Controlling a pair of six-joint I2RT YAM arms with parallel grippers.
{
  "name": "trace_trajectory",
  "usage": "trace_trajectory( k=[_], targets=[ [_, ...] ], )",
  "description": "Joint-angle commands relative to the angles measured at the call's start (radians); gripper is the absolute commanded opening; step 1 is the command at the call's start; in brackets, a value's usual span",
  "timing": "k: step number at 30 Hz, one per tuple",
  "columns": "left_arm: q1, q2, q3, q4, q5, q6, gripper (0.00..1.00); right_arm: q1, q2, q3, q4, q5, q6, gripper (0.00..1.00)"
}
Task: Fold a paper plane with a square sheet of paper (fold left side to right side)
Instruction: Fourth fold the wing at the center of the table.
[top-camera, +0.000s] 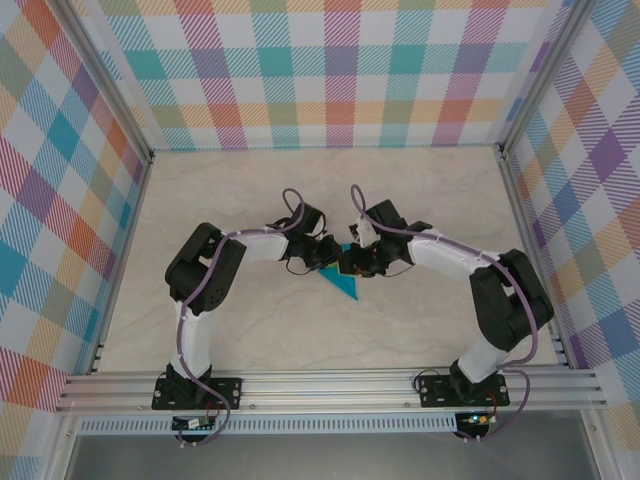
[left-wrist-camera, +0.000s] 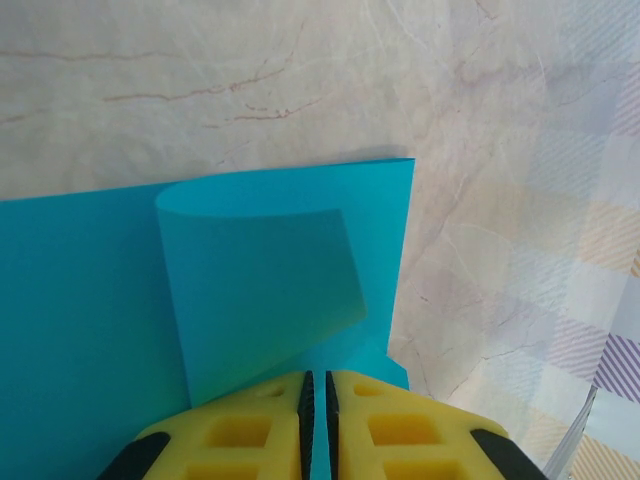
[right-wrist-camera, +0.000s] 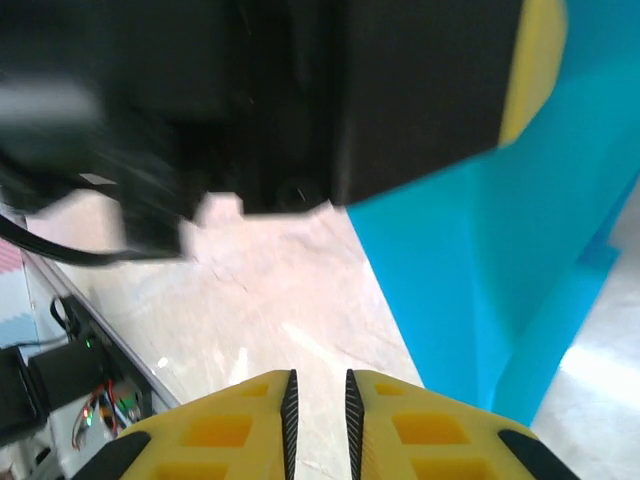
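While both arms (top-camera: 205, 270) sit bent inward, left fingers (left-wrist-camera: 240, 430) clamp square sheet of paper (left-wrist-camera: 80, 300); right fingers (right-wrist-camera: 220, 430) slightly apart, empty.

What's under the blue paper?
The pale marble table shows around the blue paper, which lies on it. Its curled flap covers part of the sheet; anything beneath the paper is hidden.

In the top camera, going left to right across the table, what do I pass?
left arm → teal paper sheet → right arm
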Motion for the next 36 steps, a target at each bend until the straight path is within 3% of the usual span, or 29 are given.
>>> trace_trajectory(
  k=[1,36],
  targets=[
    [-0.007,0.023,-0.036,-0.066,-0.036,0.008,0.15,0.001,0.039,-0.013,0.029,-0.054,0.013,0.21],
    [-0.007,0.02,-0.036,-0.072,-0.046,0.013,0.14,0.011,0.155,-0.035,-0.072,0.058,-0.016,0.2]
  ],
)
